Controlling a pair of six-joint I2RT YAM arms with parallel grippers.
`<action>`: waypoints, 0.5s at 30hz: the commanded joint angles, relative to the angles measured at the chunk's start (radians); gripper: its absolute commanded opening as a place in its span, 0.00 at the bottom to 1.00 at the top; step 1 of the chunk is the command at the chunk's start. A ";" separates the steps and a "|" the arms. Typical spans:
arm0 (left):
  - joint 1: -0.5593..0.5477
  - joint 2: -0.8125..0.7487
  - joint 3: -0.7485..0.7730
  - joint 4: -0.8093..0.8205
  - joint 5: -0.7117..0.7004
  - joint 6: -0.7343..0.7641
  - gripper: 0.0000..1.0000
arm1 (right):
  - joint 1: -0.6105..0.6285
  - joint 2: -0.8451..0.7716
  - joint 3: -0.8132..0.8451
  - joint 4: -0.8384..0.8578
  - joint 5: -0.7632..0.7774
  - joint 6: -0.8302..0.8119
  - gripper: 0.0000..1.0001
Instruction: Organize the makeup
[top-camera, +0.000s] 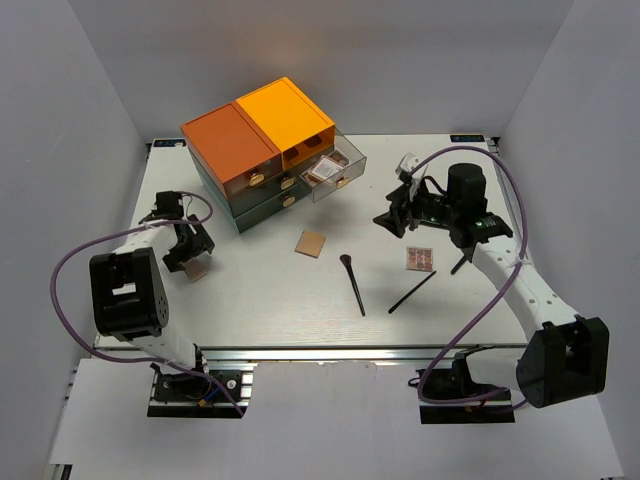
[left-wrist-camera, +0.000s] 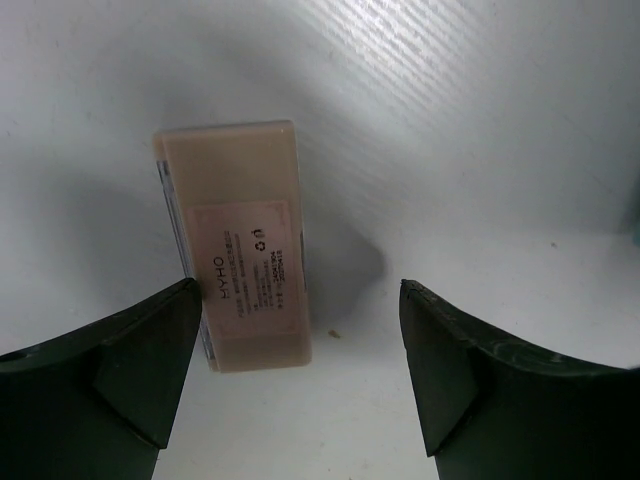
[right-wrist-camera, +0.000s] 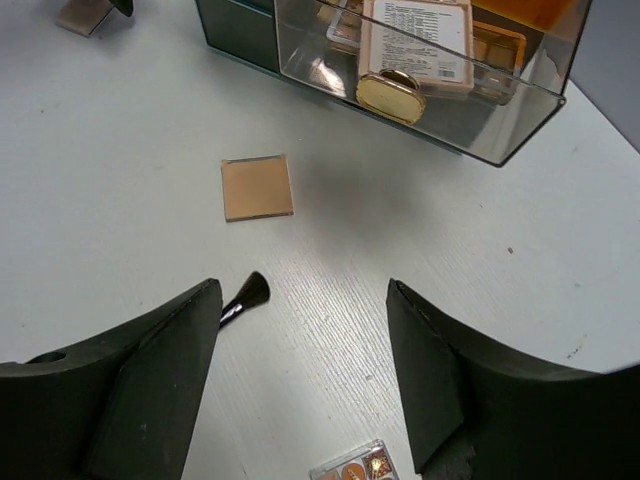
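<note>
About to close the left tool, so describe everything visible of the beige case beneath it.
The beige case is a flat, long rectangle, plastic-looking, lying label side up on the white table. A printed sticker with small text and a recycling mark covers much of its face; a thin grey edge runs along one long side. It sits off-centre under the open left tool, its near corner beside one of its fingers; contact cannot be told.
</note>
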 joint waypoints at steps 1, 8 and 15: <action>0.011 0.007 0.025 -0.008 -0.049 0.052 0.89 | -0.021 -0.036 -0.003 0.023 0.021 0.013 0.72; 0.039 -0.008 -0.029 0.000 -0.041 0.068 0.89 | -0.046 -0.010 0.000 0.014 0.039 0.044 0.73; 0.042 -0.060 -0.026 -0.020 -0.030 0.068 0.87 | -0.050 0.013 0.008 0.009 0.052 0.047 0.74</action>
